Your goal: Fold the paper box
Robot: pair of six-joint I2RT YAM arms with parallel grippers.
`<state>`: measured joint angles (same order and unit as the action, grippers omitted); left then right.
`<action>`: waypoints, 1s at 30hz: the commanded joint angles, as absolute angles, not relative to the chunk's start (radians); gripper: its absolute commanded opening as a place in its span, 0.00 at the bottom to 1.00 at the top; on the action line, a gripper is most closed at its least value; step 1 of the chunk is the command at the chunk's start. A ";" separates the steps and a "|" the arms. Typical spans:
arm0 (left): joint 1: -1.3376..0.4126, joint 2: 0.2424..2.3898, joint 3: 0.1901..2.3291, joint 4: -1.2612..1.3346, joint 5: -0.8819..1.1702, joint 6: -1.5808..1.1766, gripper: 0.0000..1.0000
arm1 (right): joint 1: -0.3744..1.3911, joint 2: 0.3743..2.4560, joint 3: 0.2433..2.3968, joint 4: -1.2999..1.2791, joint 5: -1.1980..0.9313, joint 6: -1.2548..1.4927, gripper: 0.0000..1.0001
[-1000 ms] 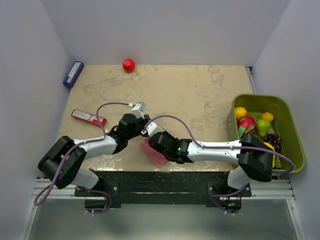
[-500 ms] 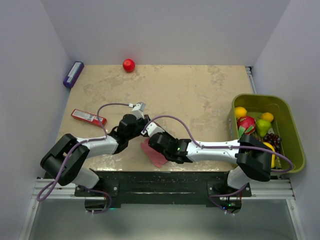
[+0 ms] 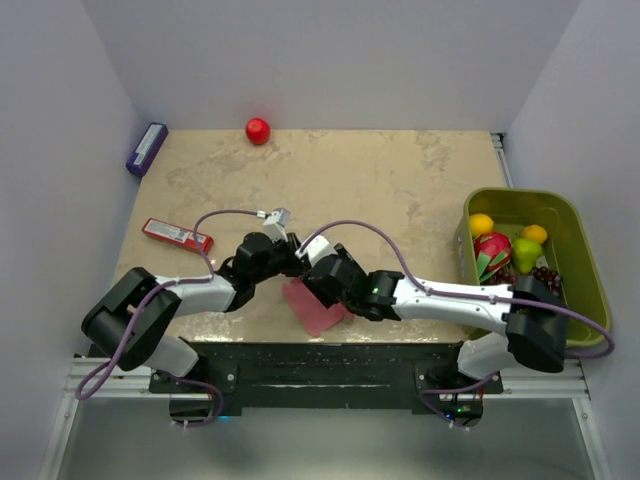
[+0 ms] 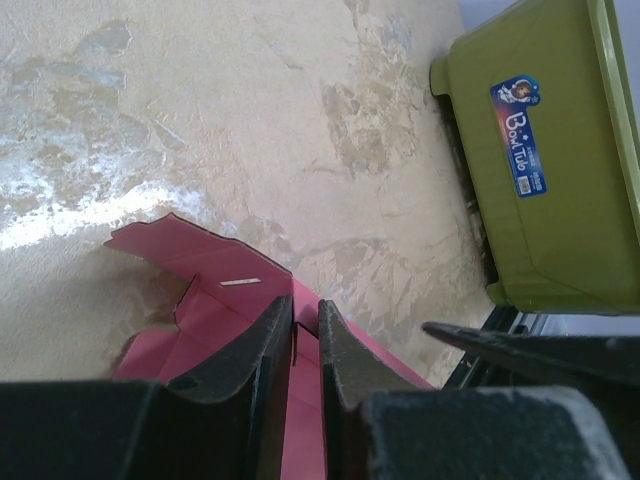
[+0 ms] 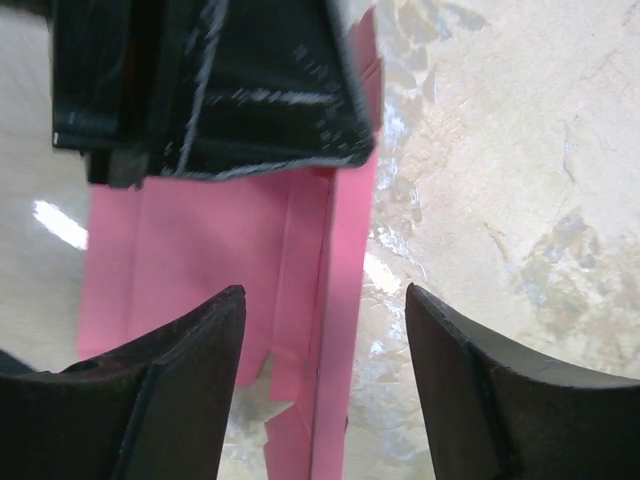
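Observation:
The paper box [image 3: 316,310] is pink die-cut card, partly folded, lying near the table's front edge between both arms. In the left wrist view one raised wall of the paper box [image 4: 215,270] stands up, and my left gripper [image 4: 306,318] is shut on a thin pink panel, jaws almost touching. My right gripper [image 5: 322,292] stands open just above a folded pink edge of the box [image 5: 345,260], one finger on each side, touching nothing. From above, the left gripper [image 3: 288,262] and the right gripper [image 3: 316,270] meet over the box's far end.
A green tub [image 3: 590,300] of fruit stands at the right edge, also seen as the green tub [image 4: 540,180] from the left wrist. A red ball [image 3: 258,130] and purple box [image 3: 147,148] lie at the back, a narrow red packet [image 3: 177,235] at left.
My right gripper has gone from shut to wide open, letting go of the pink card, and its arm has shifted right and back. The left jaws closed slightly tighter.

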<state>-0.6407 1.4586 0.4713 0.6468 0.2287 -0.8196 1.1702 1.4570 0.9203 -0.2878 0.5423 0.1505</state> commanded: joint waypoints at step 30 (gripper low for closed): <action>-0.640 1.502 0.385 0.790 0.267 -0.759 0.18 | 0.891 1.387 0.853 -0.279 0.014 0.420 0.59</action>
